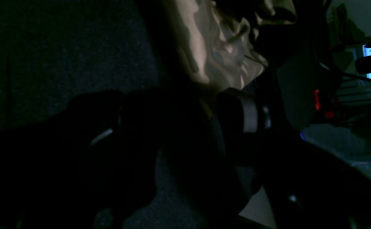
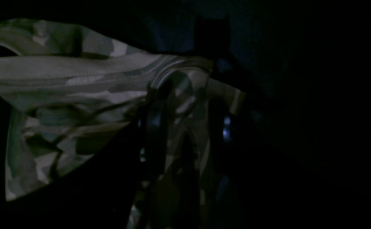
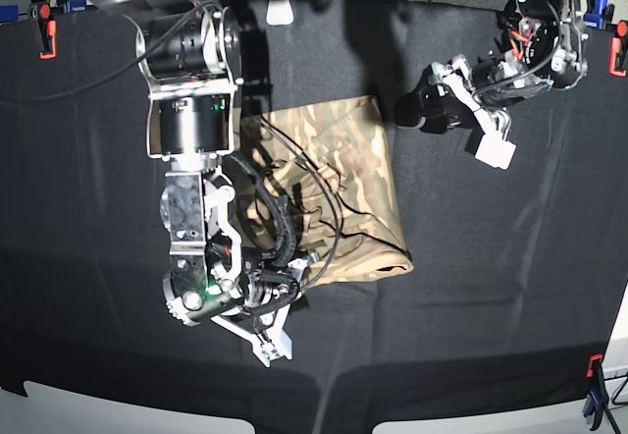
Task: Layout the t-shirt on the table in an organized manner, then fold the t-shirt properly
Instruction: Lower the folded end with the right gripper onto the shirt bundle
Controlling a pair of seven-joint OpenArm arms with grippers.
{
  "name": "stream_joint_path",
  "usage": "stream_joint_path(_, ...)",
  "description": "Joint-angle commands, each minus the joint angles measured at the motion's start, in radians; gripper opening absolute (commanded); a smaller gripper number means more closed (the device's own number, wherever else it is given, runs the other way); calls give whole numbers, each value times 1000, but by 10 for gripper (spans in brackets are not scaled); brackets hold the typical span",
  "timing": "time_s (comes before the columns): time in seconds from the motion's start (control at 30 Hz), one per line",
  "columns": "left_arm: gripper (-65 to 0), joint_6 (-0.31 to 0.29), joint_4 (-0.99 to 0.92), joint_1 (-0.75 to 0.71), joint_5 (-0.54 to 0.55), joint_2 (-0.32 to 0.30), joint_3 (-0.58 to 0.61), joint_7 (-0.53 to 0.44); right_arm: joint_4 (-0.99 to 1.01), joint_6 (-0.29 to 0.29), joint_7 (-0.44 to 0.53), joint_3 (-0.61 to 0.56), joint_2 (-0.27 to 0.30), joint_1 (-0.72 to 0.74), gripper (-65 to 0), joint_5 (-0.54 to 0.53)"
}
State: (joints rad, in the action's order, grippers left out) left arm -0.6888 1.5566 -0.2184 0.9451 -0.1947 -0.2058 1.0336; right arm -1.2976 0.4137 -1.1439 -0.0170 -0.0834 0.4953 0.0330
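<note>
We have our right pincer part open above the soft camouflage-print t-shirt (image 3: 348, 193) — left pincer (image 3: 417, 110) unclear, just beside it.

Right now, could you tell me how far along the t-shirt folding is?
Partly done, I think: the t-shirt lies on the table as a narrow, rumpled rectangle. In hand: the right gripper works its near edge, fabric below its fingers; not gripped. The left gripper sits apart. Left: smoothing and final folds.
</note>
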Motion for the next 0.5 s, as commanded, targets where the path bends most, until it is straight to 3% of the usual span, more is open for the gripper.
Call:
stream_joint_path(0.0,-289,-9,16,8,25,-6,-3,-10,-18,-6,13,0,-3,33,-440,-8)
stream_joint_path(0.47,-289,-9,16,8,25,-6,-3,-9,26,-7,45,5,-5,34,-440,-10)
